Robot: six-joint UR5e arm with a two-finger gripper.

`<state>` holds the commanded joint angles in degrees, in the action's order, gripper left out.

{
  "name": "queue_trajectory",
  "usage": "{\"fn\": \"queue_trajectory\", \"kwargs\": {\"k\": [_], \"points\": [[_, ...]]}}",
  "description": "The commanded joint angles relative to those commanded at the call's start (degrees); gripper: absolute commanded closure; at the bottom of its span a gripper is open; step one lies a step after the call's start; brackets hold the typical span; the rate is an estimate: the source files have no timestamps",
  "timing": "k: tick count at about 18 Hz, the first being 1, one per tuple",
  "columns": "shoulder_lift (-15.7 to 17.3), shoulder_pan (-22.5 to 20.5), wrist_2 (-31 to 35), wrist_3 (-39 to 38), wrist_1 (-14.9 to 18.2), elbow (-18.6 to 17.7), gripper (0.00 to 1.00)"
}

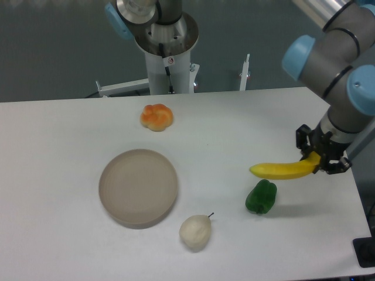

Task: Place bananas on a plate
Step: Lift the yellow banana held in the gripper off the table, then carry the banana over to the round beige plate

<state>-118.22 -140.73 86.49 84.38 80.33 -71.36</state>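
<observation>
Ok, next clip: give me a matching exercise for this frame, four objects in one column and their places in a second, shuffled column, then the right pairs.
Objects:
1. curved bright yellow banana
2. round matte beige-grey plate
3. glossy green bell pepper
4. orange-yellow knotted bun

Places:
A. far side of the white table, near the robot base
B. left of the whitish pear, bare
C. gripped at one end by the end effector
D. just below the banana in the picture

Pairs: 1-C, 2-B, 3-D, 4-A

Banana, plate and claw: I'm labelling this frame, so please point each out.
banana [278, 170]: fixed camera, middle of its yellow body.
plate [138, 187]: fixed camera, centre of its bare face.
claw [321, 159]: fixed camera, between the fingertips at the banana's end.
</observation>
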Motion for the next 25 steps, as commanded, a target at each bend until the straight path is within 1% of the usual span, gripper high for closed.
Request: {"fn": "queue_trajectory", "kwargs": {"k": [4, 5, 7, 8, 10, 12, 14, 15, 16, 18, 21, 23, 25], "points": [[4.3, 6.24, -0.53, -7.82, -0.09, -6.32, 1.0], [5.71, 8.43, -0.53, -8.88, 0.0, -8.77, 1.0], [8.08, 11.34, -0.62, -12.2, -0.61, -12.21, 1.0], [8.27, 13.96, 0.08, -15.62, -0.79, -13.01, 1.0], [8.27, 16.44, 0.61, -18.45, -0.62, -13.36, 1.0], [8.18, 19.07, 0.61, -21.53, -0.7, -13.63, 1.0], [7.48, 20.83, 0.61, -22.86, -0.88, -13.98, 1.0], [7.13, 21.71, 0.44, -23.21, -1.14, -15.29, 1.0], [6.43, 22.42, 0.35, -23.39, -1.14, -16.17, 1.0], [5.11, 23.3, 0.26, -24.7, -1.23, -16.62, 1.0], [2.39, 23.92, 0.17, -27.25, -1.23, -16.53, 1.0], [0.89, 24.79, 0.35, -29.53, -4.2, -16.71, 1.0], [-0.16, 24.97, 0.35, -29.63, -5.79, -17.14, 1.0]]}}
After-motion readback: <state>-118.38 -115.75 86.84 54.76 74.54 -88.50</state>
